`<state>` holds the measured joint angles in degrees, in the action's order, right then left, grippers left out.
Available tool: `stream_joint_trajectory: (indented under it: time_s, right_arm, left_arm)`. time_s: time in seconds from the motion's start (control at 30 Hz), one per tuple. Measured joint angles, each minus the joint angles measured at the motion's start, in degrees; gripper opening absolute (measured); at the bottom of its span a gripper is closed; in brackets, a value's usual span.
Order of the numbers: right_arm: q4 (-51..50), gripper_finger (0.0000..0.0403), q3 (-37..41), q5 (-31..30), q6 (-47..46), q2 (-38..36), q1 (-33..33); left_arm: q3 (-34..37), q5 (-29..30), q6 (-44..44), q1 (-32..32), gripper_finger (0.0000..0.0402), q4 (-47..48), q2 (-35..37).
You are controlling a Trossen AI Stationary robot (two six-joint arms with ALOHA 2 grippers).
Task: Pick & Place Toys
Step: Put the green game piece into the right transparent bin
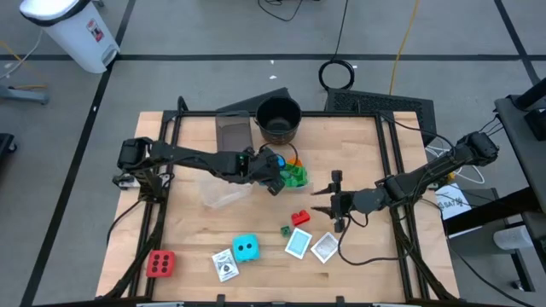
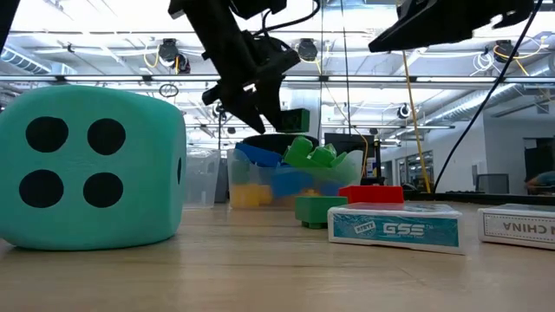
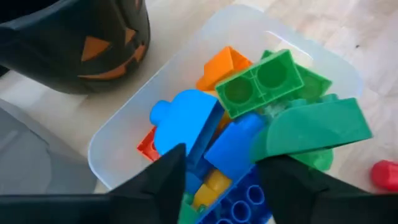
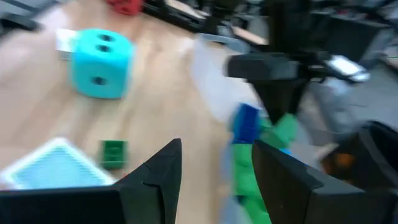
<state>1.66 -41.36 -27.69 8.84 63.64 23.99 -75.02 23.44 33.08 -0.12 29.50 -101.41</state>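
The left gripper (image 3: 217, 180) hangs directly over a clear tub (image 3: 118, 134) heaped with building blocks (image 3: 249, 118). Its fingers (image 3: 163, 180) stand parted with a green block still stuck to one of them, so this looks like the release step: the block still hangs above the heap of blue, green, orange and yellow pieces. The tub sits just near of the black jack-o'-lantern pot (image 1: 278, 118) at the far middle of the table.

The right gripper (image 1: 338, 205) hovers right of centre, its fingers (image 4: 158, 177) partly spread and empty, well above the table.

Still out on the wood are a red block (image 1: 300, 218) and a small green block (image 1: 286, 230), two cards (image 1: 311, 246), another card (image 1: 224, 265), the cyan dotted cube (image 1: 246, 248) and the red dotted cube (image 1: 160, 263) at the near left.

Next move, as I judge it: the left arm must stay over the tub, then the right gripper should come to the green block on its finger, closing across its narrow sides.
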Motion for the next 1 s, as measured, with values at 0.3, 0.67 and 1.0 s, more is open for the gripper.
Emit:
stream_joint_trajectory:
  time_s: [0.3,0.67,1.0]
  right_arm:
    - [-0.22,0.0218,0.0,8.31,-3.39,0.02,0.02]
    - [11.73,0.0269,-0.01,13.08,-5.04,8.65,-7.0]
    - [23.57,0.0254,0.02,20.22,-5.16,19.84,-16.31]
  left_arm:
    - [0.02,-5.17,0.24,0.95,0.0287,1.3,-0.04]
    - [0.02,-5.98,5.86,2.19,0.0303,0.3,-0.04]
    - [0.02,-5.5,5.74,2.19,0.0288,0.37,-0.04]
